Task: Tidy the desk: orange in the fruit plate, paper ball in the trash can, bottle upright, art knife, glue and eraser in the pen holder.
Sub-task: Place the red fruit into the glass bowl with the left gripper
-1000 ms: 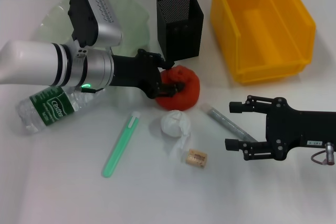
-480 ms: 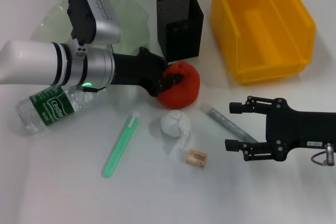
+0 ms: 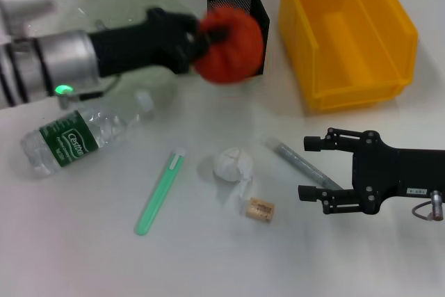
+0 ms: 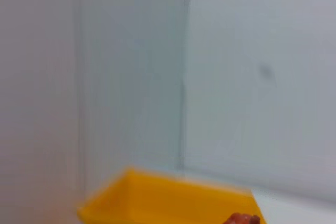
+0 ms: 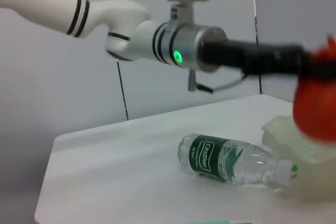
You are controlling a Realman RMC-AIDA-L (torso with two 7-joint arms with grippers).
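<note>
My left gripper (image 3: 207, 34) is shut on the red-orange orange (image 3: 229, 36) and holds it in the air in front of the black mesh pen holder (image 3: 233, 1), to the right of the pale green fruit plate (image 3: 125, 1). The bottle (image 3: 76, 133) lies on its side at the left. The white paper ball (image 3: 233, 165), the green art knife (image 3: 160, 193), the grey glue stick (image 3: 297, 161) and the tan eraser (image 3: 261, 209) lie on the table. My right gripper (image 3: 313, 167) rests open at the glue stick's near end. The yellow trash can (image 3: 348, 33) stands at the back right.
The left wrist view catches the trash can (image 4: 168, 200) rim and a sliver of the orange (image 4: 241, 219). The right wrist view shows the lying bottle (image 5: 231, 161), the orange (image 5: 315, 108) above the fruit plate (image 5: 294, 142), and a wall behind the table.
My left gripper closed on the orange, lifted it off the table and carried it up and back toward the pen holder. The right arm has not moved.
</note>
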